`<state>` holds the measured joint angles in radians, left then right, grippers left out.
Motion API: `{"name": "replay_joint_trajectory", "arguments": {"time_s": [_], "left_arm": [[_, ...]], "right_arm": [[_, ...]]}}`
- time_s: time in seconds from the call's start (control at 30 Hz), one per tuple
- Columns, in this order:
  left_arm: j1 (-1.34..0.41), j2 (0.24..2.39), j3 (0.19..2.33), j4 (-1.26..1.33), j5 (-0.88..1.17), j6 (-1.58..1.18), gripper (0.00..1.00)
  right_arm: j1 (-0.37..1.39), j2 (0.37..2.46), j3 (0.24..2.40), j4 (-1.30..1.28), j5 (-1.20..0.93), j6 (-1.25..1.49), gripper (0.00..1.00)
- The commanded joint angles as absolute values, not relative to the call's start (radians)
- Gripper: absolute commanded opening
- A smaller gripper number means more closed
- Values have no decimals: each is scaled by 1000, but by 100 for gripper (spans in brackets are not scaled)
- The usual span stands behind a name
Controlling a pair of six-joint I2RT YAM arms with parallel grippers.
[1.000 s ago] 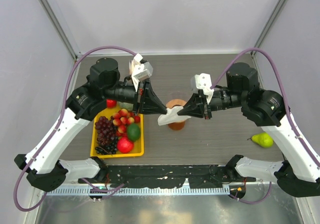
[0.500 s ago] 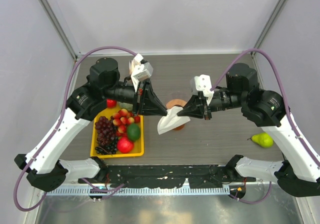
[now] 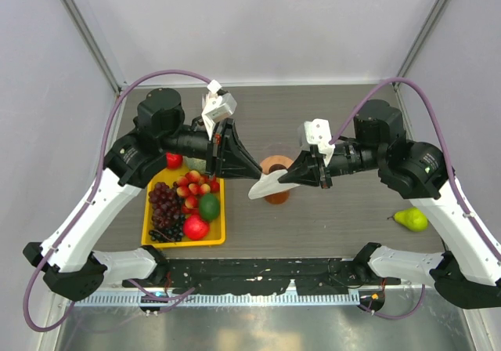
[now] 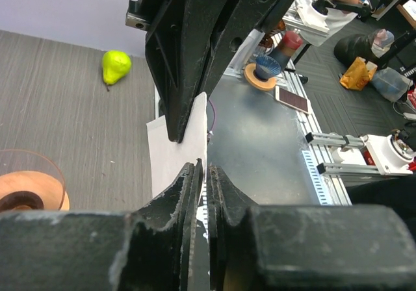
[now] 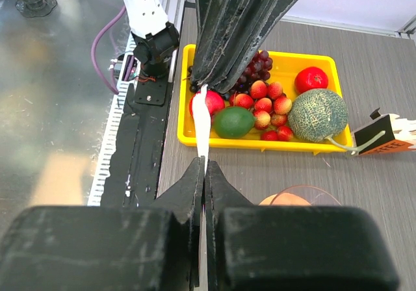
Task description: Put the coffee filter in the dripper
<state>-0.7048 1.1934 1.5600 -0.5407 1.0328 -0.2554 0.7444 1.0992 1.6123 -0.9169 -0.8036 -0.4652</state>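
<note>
The coffee filter (image 3: 264, 186), a flat white paper, hangs between both grippers high above the table, at the near left side of the dripper (image 3: 275, 165). The dripper has a tan-orange collar and a clear bowl and stands at the table's middle. My left gripper (image 3: 255, 172) is shut on the filter's left edge. My right gripper (image 3: 283, 177) is shut on its right edge. In the left wrist view the filter (image 4: 172, 154) runs from my left gripper (image 4: 203, 171) up to the right fingers, with the dripper (image 4: 26, 193) at lower left. In the right wrist view the filter (image 5: 203, 125) shows edge-on above my right gripper (image 5: 204, 164), with the dripper (image 5: 292, 200) at lower right.
A yellow tray (image 3: 156, 237) of grapes, strawberries, a lime, an apple and a melon (image 5: 317, 114) lies left of the dripper. A green pear (image 3: 411, 218) lies at the right. A small orange box with cream papers (image 5: 390, 135) stands behind the tray.
The filter dropped a little at its near corner, then rose again and flattened between the grippers. The left wrist stayed almost still. Both grippers kept their hold.
</note>
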Motion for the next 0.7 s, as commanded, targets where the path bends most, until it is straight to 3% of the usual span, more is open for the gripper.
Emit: {"name": "replay_joint_trajectory", "arguments": {"time_s": [0.0, 0.23, 0.5, 0.67], "left_arm": [[-699, 1177, 1548, -483, 1074, -276, 18], [-701, 1177, 1540, -486, 1080, -276, 27], [-701, 1187, 1545, -489, 1069, -276, 2], [-703, 1195, 1549, -492, 1032, -279, 0]], "right_arm": [[750, 1091, 1654, -908, -799, -469, 5], [752, 1098, 1658, -907, -801, -471, 5], [753, 1104, 1666, -908, -802, -482, 5], [765, 1112, 1677, -917, -802, -500, 5]]}}
